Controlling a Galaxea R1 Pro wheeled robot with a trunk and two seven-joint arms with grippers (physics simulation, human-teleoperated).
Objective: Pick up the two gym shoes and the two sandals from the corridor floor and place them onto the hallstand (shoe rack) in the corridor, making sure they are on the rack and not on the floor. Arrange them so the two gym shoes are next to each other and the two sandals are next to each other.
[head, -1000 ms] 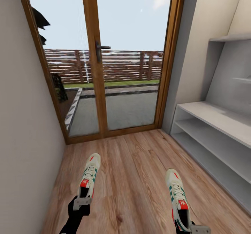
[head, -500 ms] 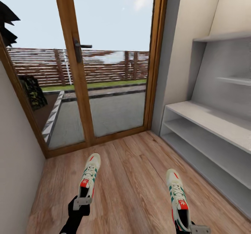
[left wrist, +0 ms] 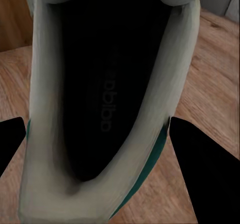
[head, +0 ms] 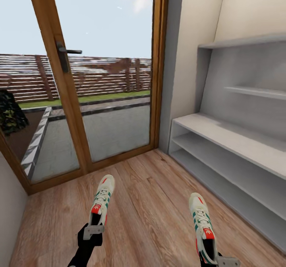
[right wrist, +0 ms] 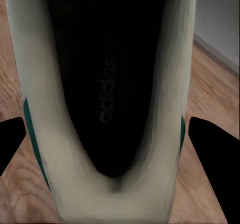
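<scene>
I hold one gym shoe in each gripper, above the corridor floor (head: pixel 151 215). My left gripper (head: pixel 93 230) is shut on the heel of the left gym shoe (head: pixel 102 199), toe pointing forward. The right gripper (head: pixel 217 260) is shut on the heel of the right gym shoe (head: pixel 202 223), at the view's lower edge. In the left wrist view, black fingers (left wrist: pixel 200 169) flank the shoe's dark opening (left wrist: pixel 107 98). The right wrist view shows the same with its fingers (right wrist: pixel 215 149) and shoe (right wrist: pixel 112 83). The hallstand (head: pixel 234 137) stands along the right wall. The sandals are out of view.
A wood-framed glass door (head: pixel 67 100) with a dark handle (head: pixel 65 54) closes the corridor ahead. A pale wall (head: pixel 10 215) runs along the left. Two staggered grey shelves (head: pixel 258 92) hang above the bench.
The whole picture has shifted left: the camera has turned right, bringing more of the hallstand into view. Both shoes and grippers keep their places relative to me.
</scene>
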